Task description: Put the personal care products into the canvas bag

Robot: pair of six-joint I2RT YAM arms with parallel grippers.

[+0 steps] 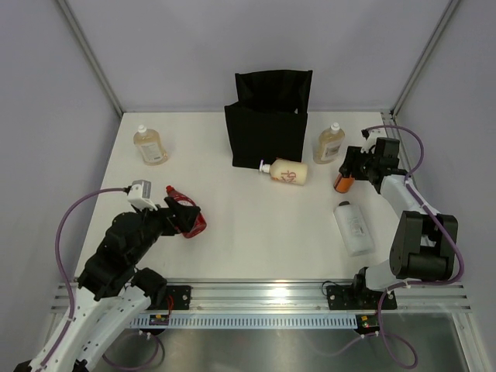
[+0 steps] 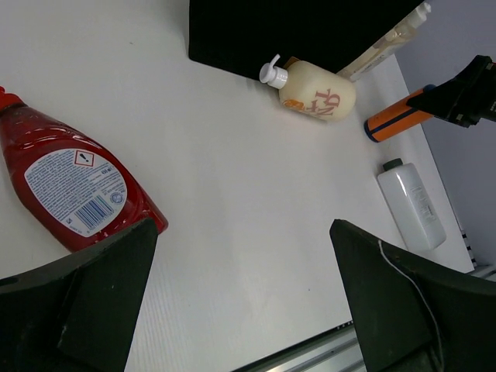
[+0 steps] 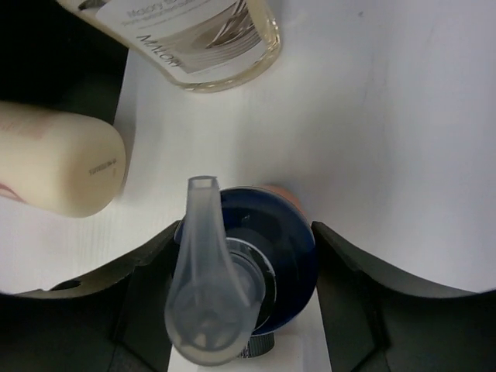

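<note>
pick step: right claw [image 3: 246, 260] closing on the orange spray bottle [image 1: 342, 183] just right of the black canvas bag [image 1: 267, 132], left claw [image 2: 240, 298] gaping beside the red bottle [image 2: 71, 186]; next probably lift, carry over bag's rim.

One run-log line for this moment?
left gripper: open, beside red bottle | right gripper: closing on upright orange spray bottle | canvas bag: standing, cream pump bottle lying at its base

Orange spray [image 3: 267, 248] stands in your closing right gripper [image 1: 347, 170]. Red bottle [image 2: 74, 186] lies flat beside your left gripper [image 2: 242, 256]. Black canvas bag [image 1: 267, 132] stands beyond.
</note>
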